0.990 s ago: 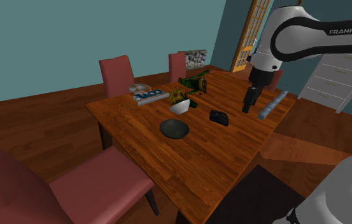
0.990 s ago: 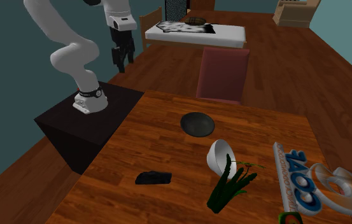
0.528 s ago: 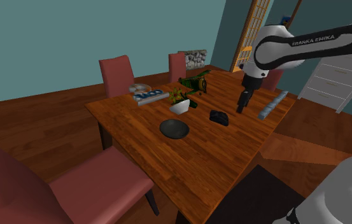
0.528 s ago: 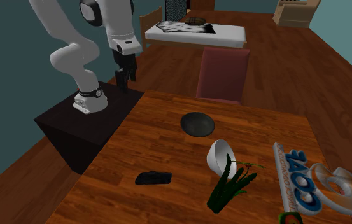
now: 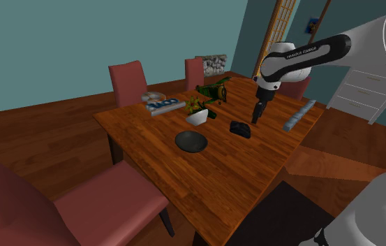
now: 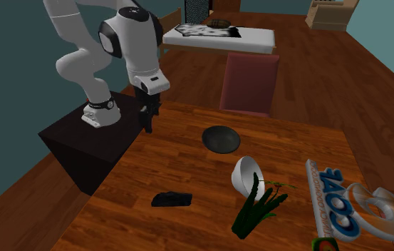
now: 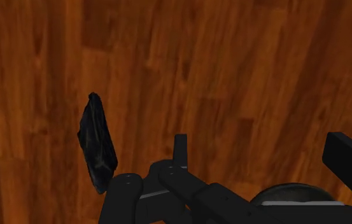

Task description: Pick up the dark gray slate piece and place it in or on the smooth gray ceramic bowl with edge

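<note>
The slate piece (image 5: 239,128) lies flat on the brown wooden surface (image 5: 205,175). It is a small dark lump, almost black, with rough, bumpy sides, and it is longer than it is wide. In the shoulder view it sits a little to the right of the dark grey bowl (image 5: 191,141), and the two do not touch. That bowl is round, low and smooth, with a thin rim all the way around. The white arm (image 5: 303,54) bends down over the surface. Its black gripper (image 5: 255,120) points down and hangs above the wood, just to the right of the slate piece in the shoulder view. In the wrist view the two fingers (image 7: 349,162) stand wide apart with only wood between them, so they are spread and hold nothing. The slate piece lies off to one side there, outside the fingers. The wood is made of long planks with dark and light streaks, and it shines a little. In the shoulder view, farther away and to the left of the slate piece, there is a smooth white bowl (image 5: 198,117). In the second exterior view this bowl lies tipped on its side, just beside a green plant (image 6: 259,207) with long leaves. A sign with big raised blue letters lies at the far side. A long grey bar (image 5: 298,115) lies near the shoulder view's right edge of the surface. Red chairs (image 5: 128,82) with soft, flat backs stand around it. The arm rises from a black box, the stand (image 6: 88,142), at the second exterior view's left.
</note>
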Controlling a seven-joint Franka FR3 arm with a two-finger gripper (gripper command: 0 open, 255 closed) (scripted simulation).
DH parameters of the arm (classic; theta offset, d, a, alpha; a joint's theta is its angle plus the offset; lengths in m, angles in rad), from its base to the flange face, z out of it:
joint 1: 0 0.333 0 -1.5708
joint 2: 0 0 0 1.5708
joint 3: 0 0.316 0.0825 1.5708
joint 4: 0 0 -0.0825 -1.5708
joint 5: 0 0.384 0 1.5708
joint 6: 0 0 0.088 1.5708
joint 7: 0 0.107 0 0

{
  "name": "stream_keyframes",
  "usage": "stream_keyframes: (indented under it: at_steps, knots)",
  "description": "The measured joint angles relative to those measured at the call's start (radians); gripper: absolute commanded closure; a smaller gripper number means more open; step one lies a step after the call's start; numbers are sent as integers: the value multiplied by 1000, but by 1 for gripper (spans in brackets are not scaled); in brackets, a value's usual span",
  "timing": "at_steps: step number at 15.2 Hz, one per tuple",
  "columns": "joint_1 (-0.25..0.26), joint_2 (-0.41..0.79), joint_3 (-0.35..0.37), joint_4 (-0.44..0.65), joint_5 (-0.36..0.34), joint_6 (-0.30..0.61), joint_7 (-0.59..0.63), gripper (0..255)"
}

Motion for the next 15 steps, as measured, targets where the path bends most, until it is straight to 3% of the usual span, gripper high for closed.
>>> stream_keyframes:
  at_steps: [9,15]
  knots:
    - [-65,344,-35,258,127,61,-227,0]
    - [-137,593,-11,514,201,36,-336,0]
